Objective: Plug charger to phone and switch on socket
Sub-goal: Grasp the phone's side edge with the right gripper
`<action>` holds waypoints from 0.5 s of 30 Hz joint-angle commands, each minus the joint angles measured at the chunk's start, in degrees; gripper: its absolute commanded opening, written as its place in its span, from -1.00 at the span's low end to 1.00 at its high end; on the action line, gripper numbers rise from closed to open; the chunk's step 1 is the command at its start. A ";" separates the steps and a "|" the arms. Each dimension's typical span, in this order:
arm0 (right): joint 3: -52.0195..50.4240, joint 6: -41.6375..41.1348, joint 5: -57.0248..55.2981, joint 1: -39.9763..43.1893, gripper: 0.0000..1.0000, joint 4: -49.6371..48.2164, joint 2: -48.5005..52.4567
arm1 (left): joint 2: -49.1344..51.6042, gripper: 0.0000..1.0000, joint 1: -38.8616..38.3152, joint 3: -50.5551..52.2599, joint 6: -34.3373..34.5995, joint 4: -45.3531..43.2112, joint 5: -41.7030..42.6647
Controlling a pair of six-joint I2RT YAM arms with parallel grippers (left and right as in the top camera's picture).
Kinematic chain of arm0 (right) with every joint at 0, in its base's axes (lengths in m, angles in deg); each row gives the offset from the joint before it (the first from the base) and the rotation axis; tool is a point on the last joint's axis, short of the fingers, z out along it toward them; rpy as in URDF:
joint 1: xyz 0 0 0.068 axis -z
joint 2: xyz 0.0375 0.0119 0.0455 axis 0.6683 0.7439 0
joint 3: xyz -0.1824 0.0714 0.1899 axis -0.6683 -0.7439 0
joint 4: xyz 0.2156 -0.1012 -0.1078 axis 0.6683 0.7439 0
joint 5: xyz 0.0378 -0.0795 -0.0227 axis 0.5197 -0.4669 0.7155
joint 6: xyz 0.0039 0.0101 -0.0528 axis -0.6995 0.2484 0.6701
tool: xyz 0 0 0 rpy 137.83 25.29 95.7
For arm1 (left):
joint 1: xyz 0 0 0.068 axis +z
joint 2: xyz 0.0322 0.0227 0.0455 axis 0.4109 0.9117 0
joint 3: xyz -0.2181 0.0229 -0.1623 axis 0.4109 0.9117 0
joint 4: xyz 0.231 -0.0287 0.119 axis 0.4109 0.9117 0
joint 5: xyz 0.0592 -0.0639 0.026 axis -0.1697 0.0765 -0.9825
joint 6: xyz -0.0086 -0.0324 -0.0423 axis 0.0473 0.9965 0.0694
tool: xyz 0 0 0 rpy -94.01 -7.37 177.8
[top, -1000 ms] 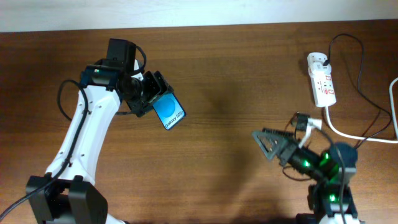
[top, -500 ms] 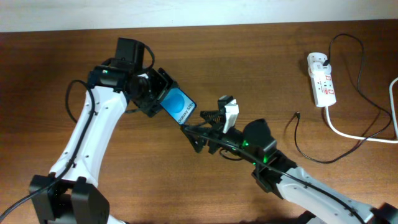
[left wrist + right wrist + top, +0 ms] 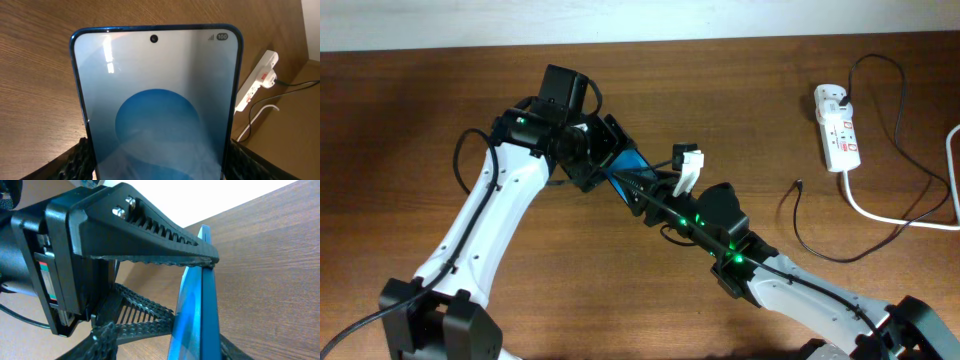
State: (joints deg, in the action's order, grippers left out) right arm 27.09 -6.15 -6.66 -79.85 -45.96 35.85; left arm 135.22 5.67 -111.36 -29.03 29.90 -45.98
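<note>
My left gripper (image 3: 612,160) is shut on the phone (image 3: 630,166) and holds it lifted over the table's middle; in the left wrist view the pale screen with a blue disc (image 3: 156,110) fills the middle of the frame, with black fingers (image 3: 75,162) against both long edges. My right gripper (image 3: 643,196) reaches up to the phone's lower end. In the right wrist view the phone (image 3: 197,315) stands edge-on between my right gripper's (image 3: 170,350) jaws, and a gap still shows on the left side. The charger's black cable tip (image 3: 798,184) lies loose on the table, right of centre. The socket (image 3: 839,128) lies at the far right.
A white plug adapter (image 3: 832,98) sits in the socket's far end. The thick white cord (image 3: 880,214) and black cable loops cover the table's right side. The left gripper's ribbed fingers (image 3: 150,247) cross in front of the right wrist camera. The strip also shows in the left wrist view (image 3: 257,82).
My right arm has swung from the right side of the table over to the phone, and its jaws have narrowed. The left arm has carried the phone a little to the right.
</note>
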 commanded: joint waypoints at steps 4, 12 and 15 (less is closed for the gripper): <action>1.18 -1.95 0.04 -0.37 -0.30 -0.04 1.07 | -0.55 -0.09 -0.28 -0.31 1.42 -0.37 0.87; 1.18 -1.92 0.09 -0.37 -0.56 0.44 1.16 | -0.55 -0.05 -0.28 -0.31 1.60 -0.52 1.03; 1.18 -3.48 0.52 -0.35 -0.68 0.42 1.14 | -0.55 -0.02 -0.28 -0.31 1.60 -0.52 1.03</action>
State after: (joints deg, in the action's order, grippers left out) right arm 27.07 -8.75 -8.23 -79.81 -44.37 36.82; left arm 135.22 5.70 -111.36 -27.98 29.73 -46.04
